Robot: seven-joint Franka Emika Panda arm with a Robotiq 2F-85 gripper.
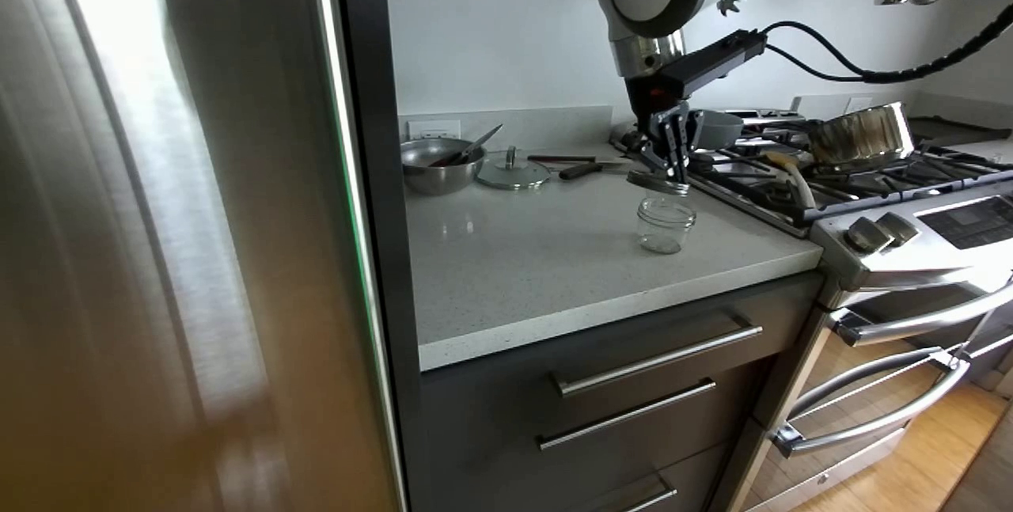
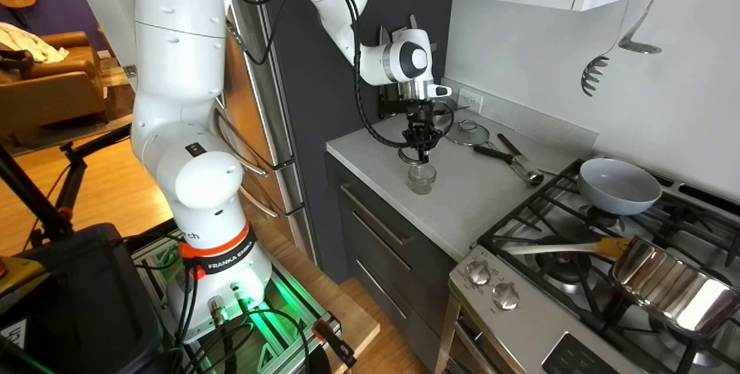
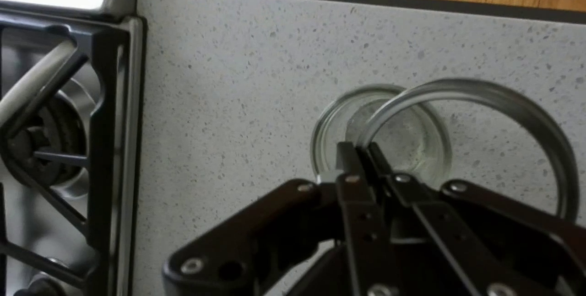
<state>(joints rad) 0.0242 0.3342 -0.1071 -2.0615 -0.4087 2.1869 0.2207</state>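
One metal ring [image 3: 462, 88] clenched by the gripper [image 3: 361, 148], one glass jar [image 1: 665, 225] under it.
The jaws grip the ring's edge; most of it juts out to one side of them. Just below, apart from the ring, the jar stands upright on the counter [image 1: 522, 243]. Well away from the jaws: one steel pot [image 2: 682, 299], two stove knobs [image 2: 506, 296] and a black band [image 2: 231, 259] where "FRANKA" is legible.

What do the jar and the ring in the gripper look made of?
Jar: likely clear, smooth glass, since the counter shows through it, though clear plastic is possible. Ring: probably metal, given its silvery-grey, softly shiny surface.
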